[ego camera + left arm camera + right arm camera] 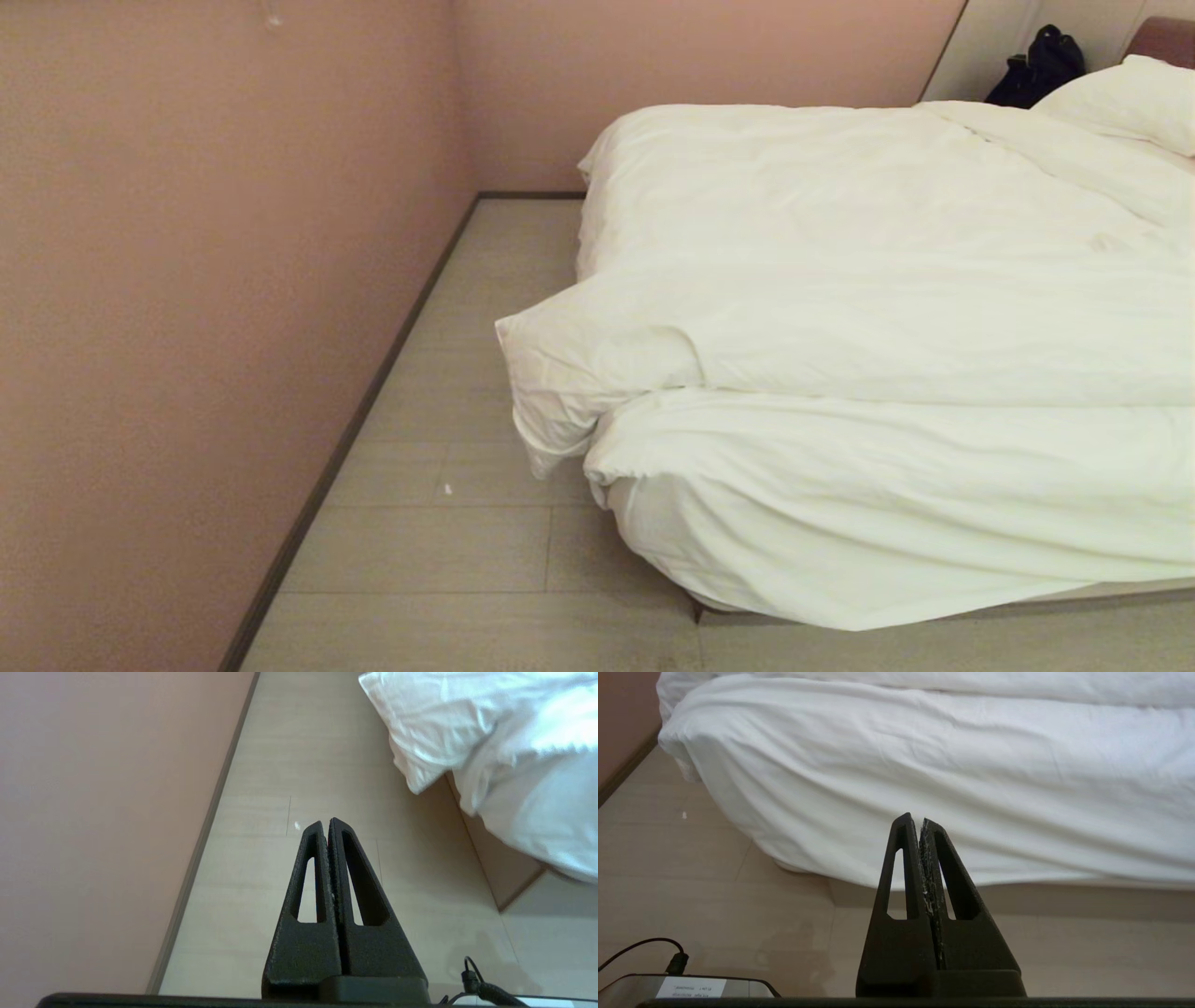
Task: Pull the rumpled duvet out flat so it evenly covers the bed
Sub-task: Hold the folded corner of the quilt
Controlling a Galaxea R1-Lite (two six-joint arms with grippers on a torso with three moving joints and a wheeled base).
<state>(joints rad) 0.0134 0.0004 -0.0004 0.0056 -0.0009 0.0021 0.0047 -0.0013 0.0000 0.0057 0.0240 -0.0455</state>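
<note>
My left gripper (327, 822) and right gripper (920, 817) both pinched together, empty; the duvet (887, 308) lies bunched, spilling over the bed (1102, 595) corner.

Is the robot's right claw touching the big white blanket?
Apart. In the right wrist view the shut right claw hangs short of the duvet, empty, with bare floor below.

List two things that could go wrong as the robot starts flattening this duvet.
1. The duvet is folded over itself with a corner jutting off the bed; grabbing only the top fold may leave it bunched.
2. It hangs near the floor at the bed's foot; pulling that way could drag it off.
</note>
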